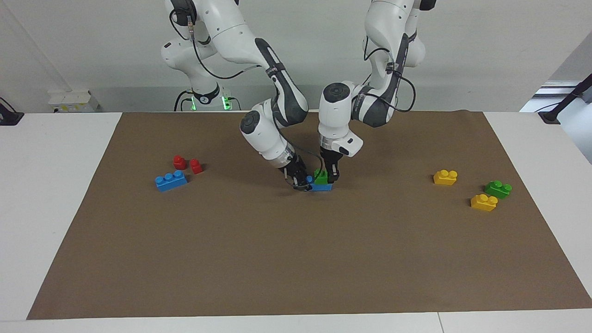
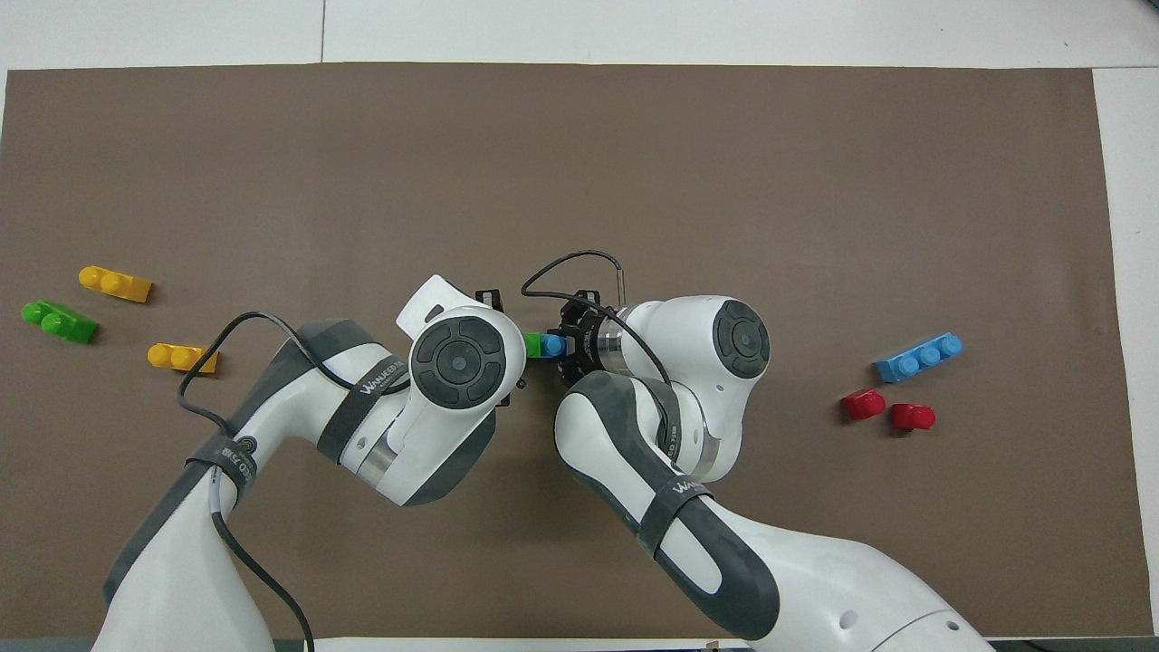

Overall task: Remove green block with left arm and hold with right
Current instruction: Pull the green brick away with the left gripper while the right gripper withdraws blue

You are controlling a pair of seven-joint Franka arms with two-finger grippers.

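The green block sits on top of a blue brick that rests on the brown mat in the middle of the table. My left gripper comes down from above and is closed around the green block. My right gripper reaches in low and tilted from the right arm's end and is closed on the end of the blue brick. In the overhead view only a sliver of the green block and the blue brick shows between the two hands.
Toward the right arm's end lie a three-stud blue brick and two red blocks. Toward the left arm's end lie two yellow bricks and a darker green brick.
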